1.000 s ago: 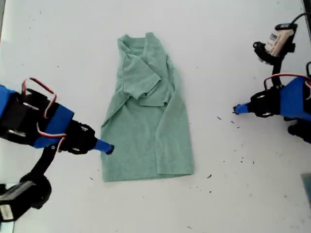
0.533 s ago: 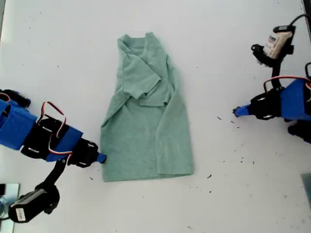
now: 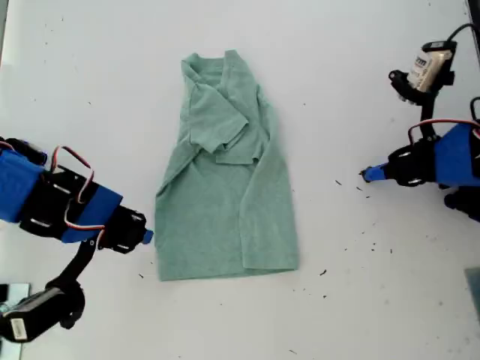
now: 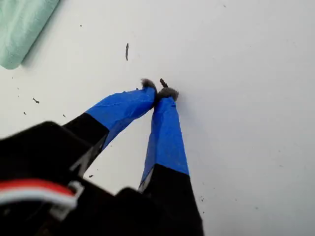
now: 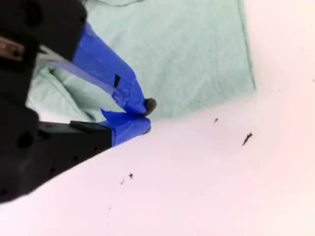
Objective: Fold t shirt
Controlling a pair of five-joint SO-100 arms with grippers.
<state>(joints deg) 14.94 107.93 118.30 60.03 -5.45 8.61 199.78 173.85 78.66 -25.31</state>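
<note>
shirt: t shirt [image 3: 225,180] lies lengthwise-folded

my second gripper [image 5: 144,118]: nearly closed, empty, beside hem

my first gripper [image 4: 160,92]: pinched closed, empty

tip: pinch both hem layers

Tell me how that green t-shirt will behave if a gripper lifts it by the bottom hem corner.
The t shirt looks like thin, soft cloth lying flat with a sleeve folded across it, so it will probably droop and hang from the pinch. The folded layers look loose, so they may slide apart. It looks light, and on the smooth white table it may drag rather than stay put.
</note>
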